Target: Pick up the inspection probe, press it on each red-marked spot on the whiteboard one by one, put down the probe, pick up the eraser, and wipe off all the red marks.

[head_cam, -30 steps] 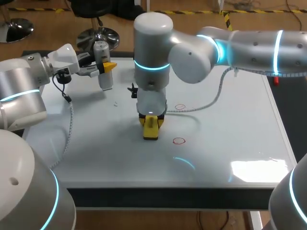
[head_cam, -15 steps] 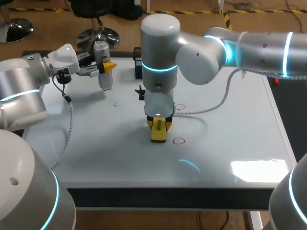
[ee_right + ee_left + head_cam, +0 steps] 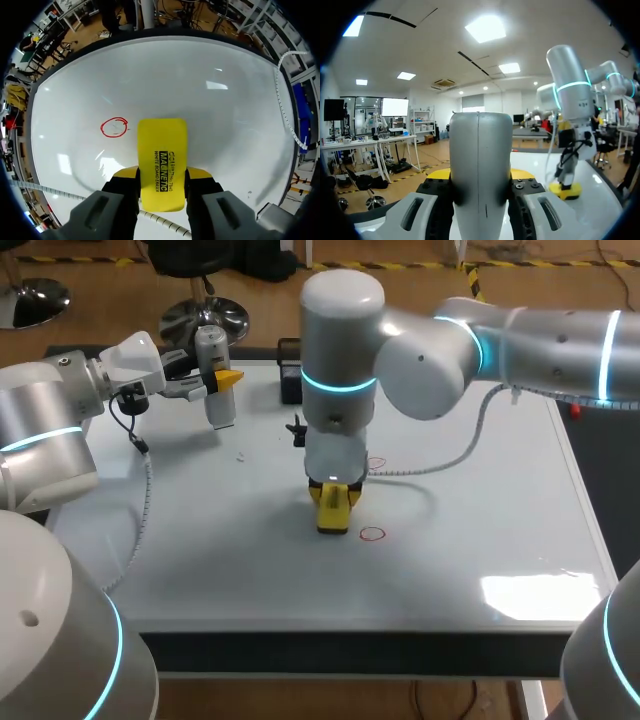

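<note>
Left pincer (image 3: 220,380) level at far left, clamped on probe (image 3: 211,345), right pincer (image 3: 161,176) pointing down at centre, gripping eraser (image 3: 162,150)

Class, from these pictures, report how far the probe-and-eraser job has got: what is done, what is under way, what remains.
Done: the eraser is picked up, in the right gripper. Under way: it sits on the whiteboard beside one red circle. Left: that circle and a second circle are unwiped, and the probe is in the left gripper, not put down. Pressing cannot be checked.
</note>
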